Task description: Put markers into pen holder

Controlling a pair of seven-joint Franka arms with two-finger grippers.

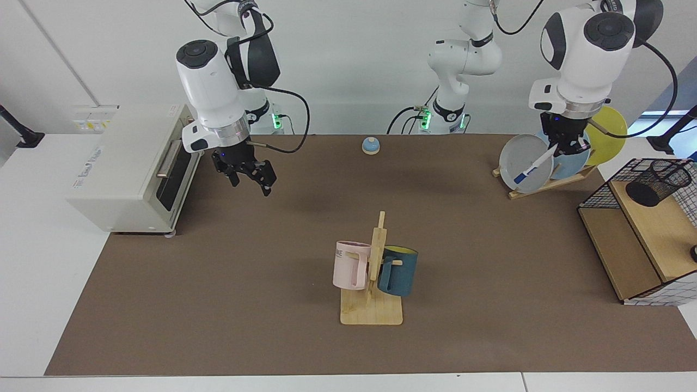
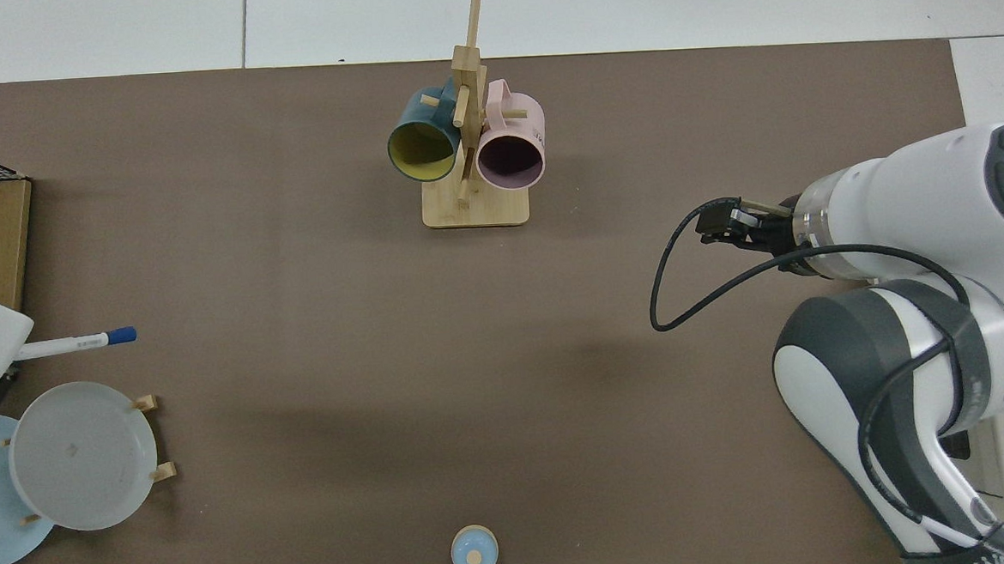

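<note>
A brown mat (image 1: 272, 261) covers most of the white desk (image 1: 32, 261). At the desk's far edge on the toaster side stands a cream toaster oven (image 1: 133, 169), its door shut. Mid-mat, toward the near edge, a wooden mug tree (image 1: 375, 272) carries a pink mug (image 1: 348, 265) and a dark teal mug (image 1: 399, 270) with a yellow inside, one on either side of the post. A small blue bell (image 1: 371, 145) sits at the far edge. Toward the opposite far corner a wooden rack (image 1: 550, 182) holds three plates on edge: grey (image 1: 523, 160), pale blue (image 1: 569, 139) and yellow (image 1: 610, 122). At that side edge stands a black wire basket with wooden shelves (image 1: 637, 239).
</note>
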